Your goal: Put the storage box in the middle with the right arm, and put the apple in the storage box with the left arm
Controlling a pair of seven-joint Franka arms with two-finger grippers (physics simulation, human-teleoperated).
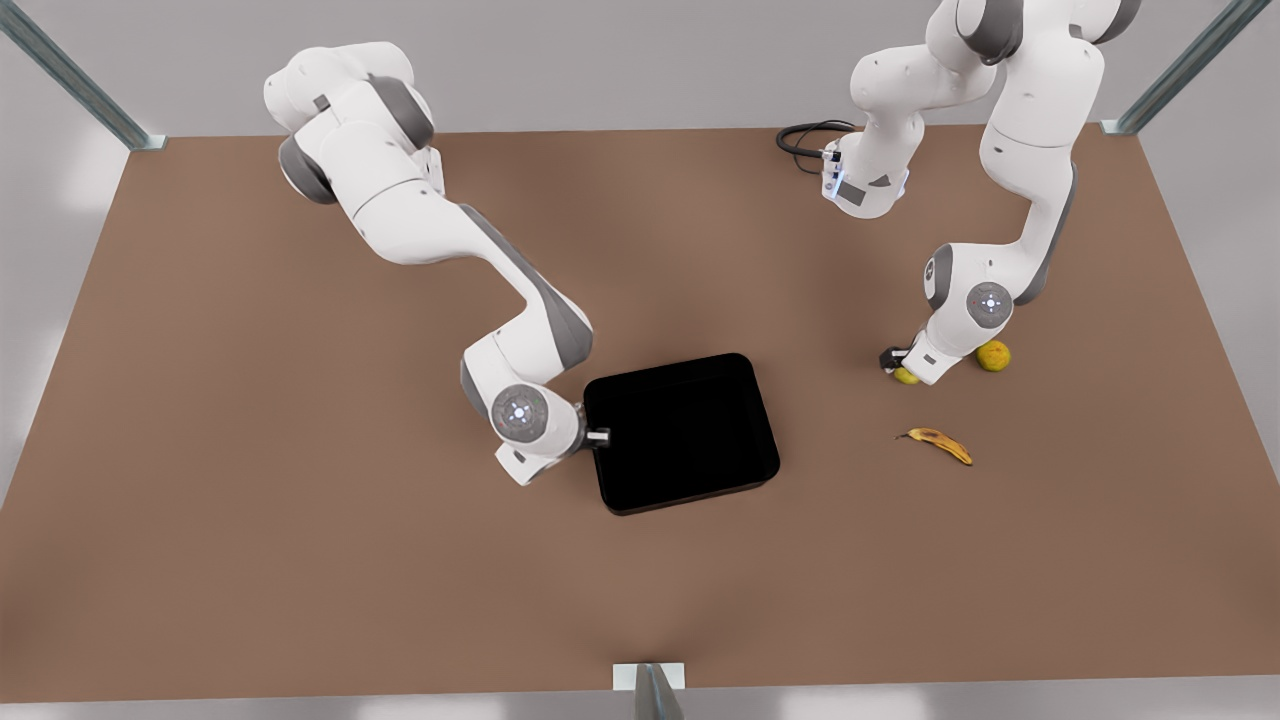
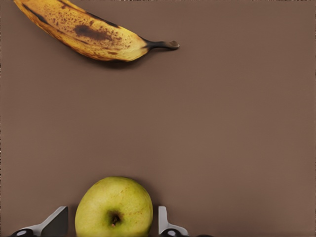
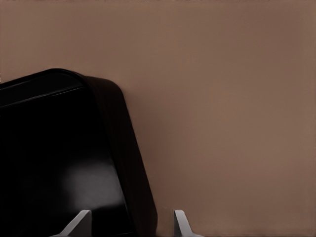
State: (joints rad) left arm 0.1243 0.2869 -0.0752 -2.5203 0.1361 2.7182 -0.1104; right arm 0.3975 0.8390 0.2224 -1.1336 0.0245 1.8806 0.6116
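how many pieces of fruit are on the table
3: an apple between the left gripper fingers, an orange fruit behind that arm, a banana nearer the camera.

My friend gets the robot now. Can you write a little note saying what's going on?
Left gripper: down at the apple, fingers open on either side of it, apple on the table.
Right gripper: fingers straddle the storage box wall, not visibly clamped.
Box sits about mid-table. Banana and orange fruit lie near the apple.
Done: box looks placed.
Left: grip the apple, carry it into the box.
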